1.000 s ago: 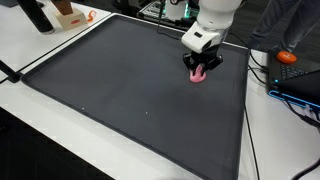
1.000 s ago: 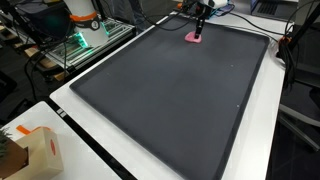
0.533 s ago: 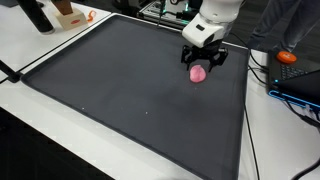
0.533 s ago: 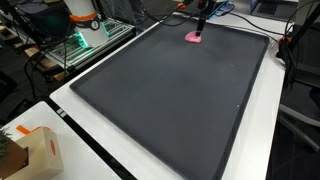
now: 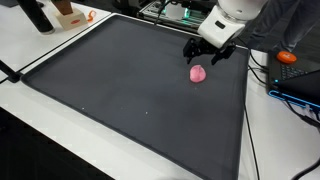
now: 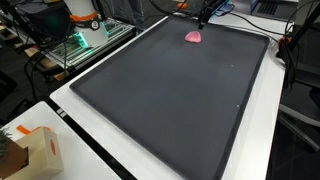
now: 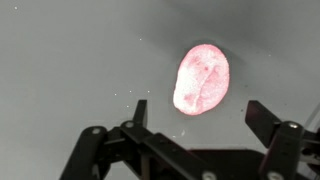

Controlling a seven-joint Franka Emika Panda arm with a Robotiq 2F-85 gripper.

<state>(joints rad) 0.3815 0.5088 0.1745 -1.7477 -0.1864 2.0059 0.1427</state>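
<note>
Hand: black two-finger unit on a white arm, fingers spread wide and gripping nothing. It hangs above the mat, clear of the item below. In the wrist view both fingertips stand apart, with the item showing in the gap between them and touching neither.

Item 1: pink lump, rounded and mottled, perhaps soft putty or foam; the blur of the wrist view does not settle the material. It lies free on the mat, resting under its own weight, just below and slightly in front of the hand. In an exterior view it sits near the mat's far edge.

Item 2: mat, dark grey, raised rim, covering most of the desk; its plain surface sets off the pink.

Item 3: cardboard box, on the white desk margin, well apart from the hand.

Item 4: orange object, off the mat, beside cables.
</note>
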